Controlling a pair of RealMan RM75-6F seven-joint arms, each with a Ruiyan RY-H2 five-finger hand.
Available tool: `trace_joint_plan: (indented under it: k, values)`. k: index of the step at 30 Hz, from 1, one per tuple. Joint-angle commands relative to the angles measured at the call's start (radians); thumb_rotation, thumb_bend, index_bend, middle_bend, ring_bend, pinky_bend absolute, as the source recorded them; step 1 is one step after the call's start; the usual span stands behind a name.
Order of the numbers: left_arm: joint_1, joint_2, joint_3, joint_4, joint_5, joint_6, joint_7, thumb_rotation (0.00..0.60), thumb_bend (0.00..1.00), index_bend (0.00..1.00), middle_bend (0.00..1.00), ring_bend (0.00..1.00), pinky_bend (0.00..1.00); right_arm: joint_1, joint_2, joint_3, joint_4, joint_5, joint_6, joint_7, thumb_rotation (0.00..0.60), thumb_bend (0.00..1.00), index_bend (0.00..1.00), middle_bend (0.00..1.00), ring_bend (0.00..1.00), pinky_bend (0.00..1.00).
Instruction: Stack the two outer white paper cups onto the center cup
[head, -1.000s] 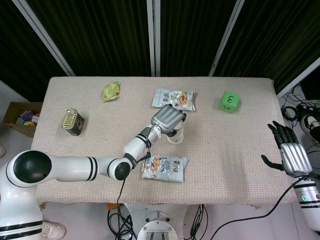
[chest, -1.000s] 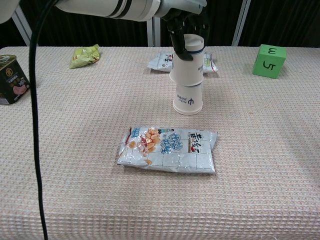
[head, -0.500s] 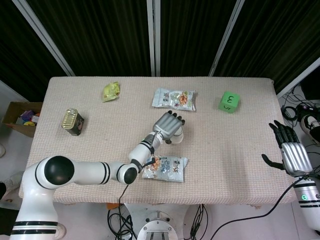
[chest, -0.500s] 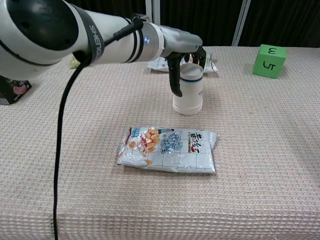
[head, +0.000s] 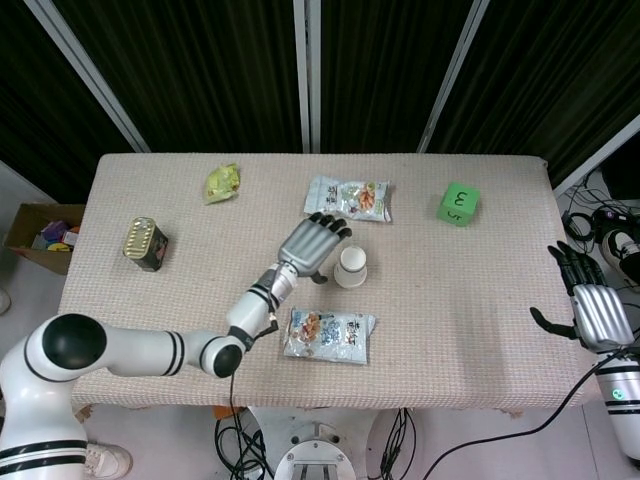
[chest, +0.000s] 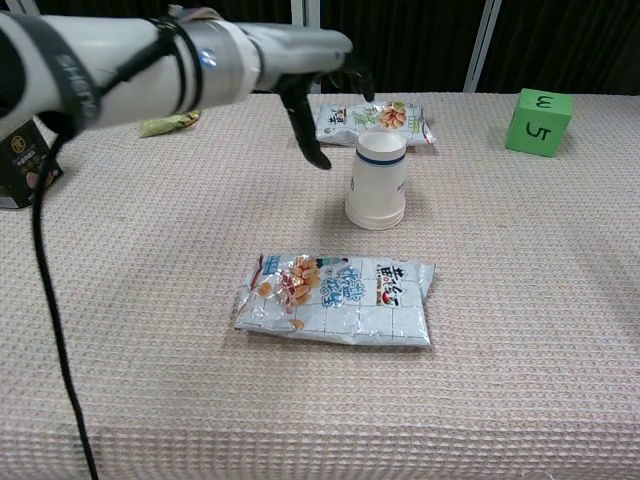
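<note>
A stack of white paper cups (head: 351, 267) (chest: 377, 179) stands upside down near the table's middle, with a blue band near its top. My left hand (head: 306, 245) (chest: 312, 88) hovers just to the left of the stack with its fingers spread, touching nothing. My right hand (head: 592, 309) hangs open beyond the table's right edge, far from the cups; the chest view does not show it.
A snack bag (head: 330, 335) (chest: 336, 299) lies in front of the stack, another snack bag (head: 348, 197) (chest: 372, 119) behind it. A green cube (head: 458, 204) (chest: 538, 122) sits at the back right. A green packet (head: 222, 181) and a tin can (head: 145, 243) are at the left.
My left hand pushed the held cup down onto the stack, let go, and drew away to the left. The right hand barely moved.
</note>
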Motion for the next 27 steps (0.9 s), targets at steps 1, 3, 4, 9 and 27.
trace_joint_plan:
  k: [1,3,4,9,27]
  values:
    - [0.168,0.162,0.039,-0.131,0.133,0.141,-0.116,0.600,0.09,0.20,0.14,0.13,0.16,0.015,0.007,-0.008,0.018,-0.010,-0.037,0.036,0.600,0.21,0.00,0.03,0.00,0.00]
    - [0.249,0.218,0.078,-0.157,0.185,0.234,-0.128,0.600,0.09,0.20,0.14,0.13,0.16,0.020,0.009,-0.015,0.028,-0.025,-0.050,0.061,0.600,0.21,0.00,0.03,0.00,0.00]
    - [0.286,0.238,0.096,-0.162,0.206,0.278,-0.132,0.600,0.10,0.20,0.14,0.13,0.16,0.022,0.010,-0.019,0.032,-0.033,-0.054,0.069,0.600,0.21,0.00,0.03,0.00,0.00]
    - [0.496,0.324,0.202,-0.161,0.312,0.470,-0.187,0.600,0.11,0.21,0.14,0.13,0.16,0.029,0.008,-0.020,0.057,-0.040,-0.066,0.093,0.600,0.22,0.00,0.03,0.00,0.00]
    - [1.003,0.348,0.368,-0.133,0.633,0.833,-0.271,0.600,0.11,0.22,0.15,0.13,0.15,-0.049,-0.090,-0.040,0.055,-0.115,0.120,-0.024,0.600,0.21,0.00,0.04,0.00,0.00]
